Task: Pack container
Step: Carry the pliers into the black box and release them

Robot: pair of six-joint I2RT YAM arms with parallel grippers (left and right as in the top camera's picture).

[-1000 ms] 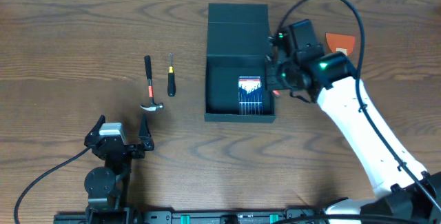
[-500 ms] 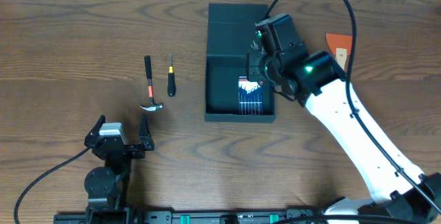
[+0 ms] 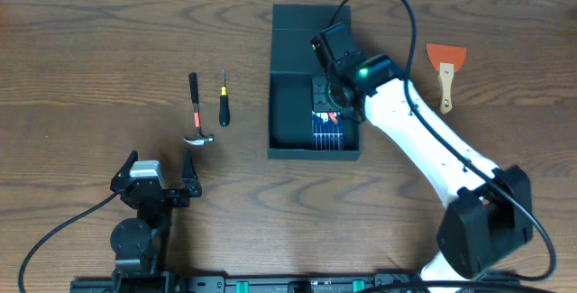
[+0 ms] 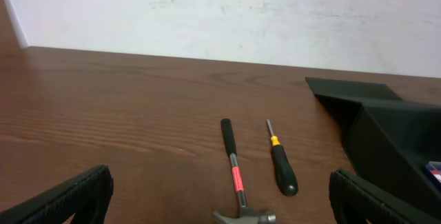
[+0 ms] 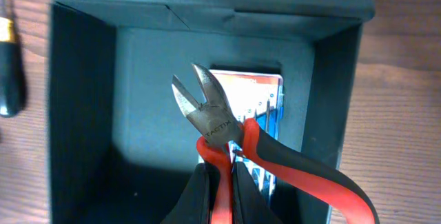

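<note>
The container (image 3: 314, 154) is a dark box lying open mid-table, its flap lid folded out on the far side. A blue-and-red card pack (image 3: 325, 129) lies in its right half. My right gripper (image 3: 328, 96) hangs over the box's inside. It is shut on one red handle of a pair of side cutters (image 5: 210, 114), whose steel nose points over the pack (image 5: 265, 89) inside the box walls (image 5: 83, 114). My left gripper (image 3: 155, 178) stands open near the table's front left, nothing between its fingers (image 4: 69, 200). The container (image 4: 393, 134) shows at the right of that view.
A small hammer (image 3: 196, 113) and a black-handled screwdriver (image 3: 224, 99) lie side by side left of the box, also seen as hammer (image 4: 234, 172) and screwdriver (image 4: 281, 162). An orange scraper (image 3: 445, 68) with a wooden handle lies right of the box.
My right arm has swung left from the box's right wall to over its interior, carrying the cutters. The left arm has not moved.
</note>
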